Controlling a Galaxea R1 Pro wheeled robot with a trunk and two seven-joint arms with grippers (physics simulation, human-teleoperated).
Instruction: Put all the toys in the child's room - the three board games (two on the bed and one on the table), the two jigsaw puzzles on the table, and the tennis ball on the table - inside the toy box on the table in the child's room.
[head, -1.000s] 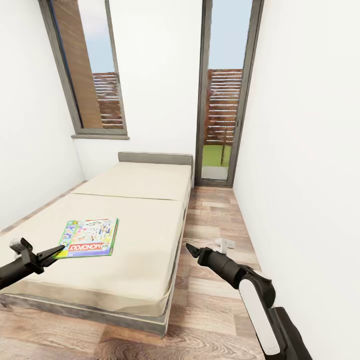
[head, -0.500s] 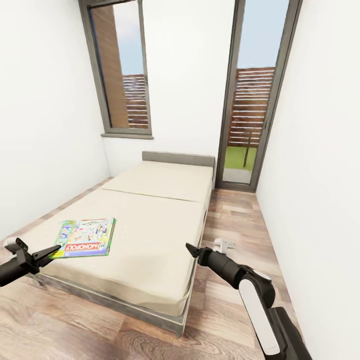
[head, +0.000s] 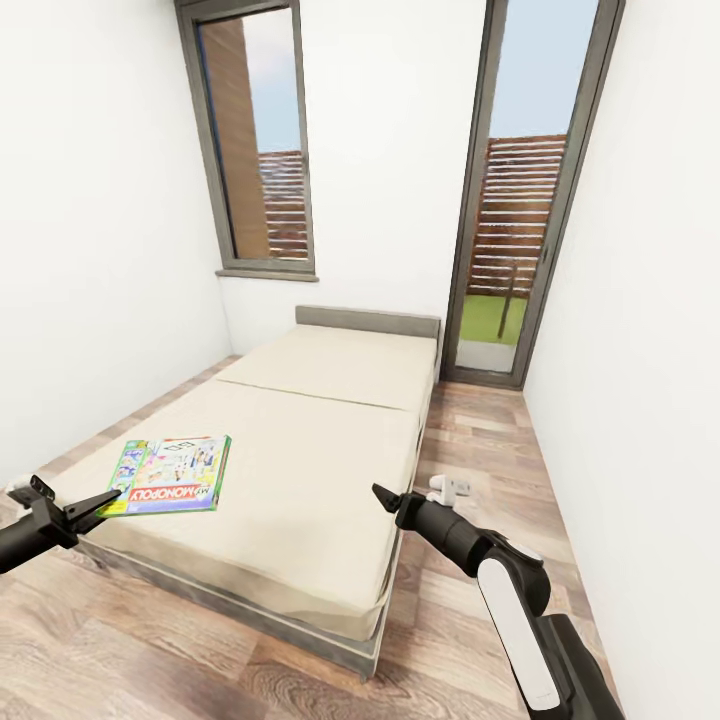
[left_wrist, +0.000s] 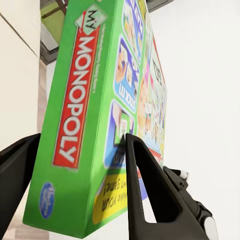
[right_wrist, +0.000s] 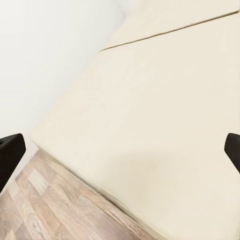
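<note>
Monopoly box (head: 170, 474): held up above bed (head: 300, 440), corner between my left claw's (head: 100, 497) fingers; right claw (head: 380, 494) released, farther off.

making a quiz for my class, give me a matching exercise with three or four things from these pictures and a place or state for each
Things:
1. Monopoly box
2. left tool
3. right tool
4. bed

Places or states:
A. open, over the bed's floor-side edge
B. beige mattress, grey headboard, below the windows
C. gripped, held up above the mattress
D. fingers either side of the box's edge

Pairs: 1-C, 2-D, 3-A, 4-B
</note>
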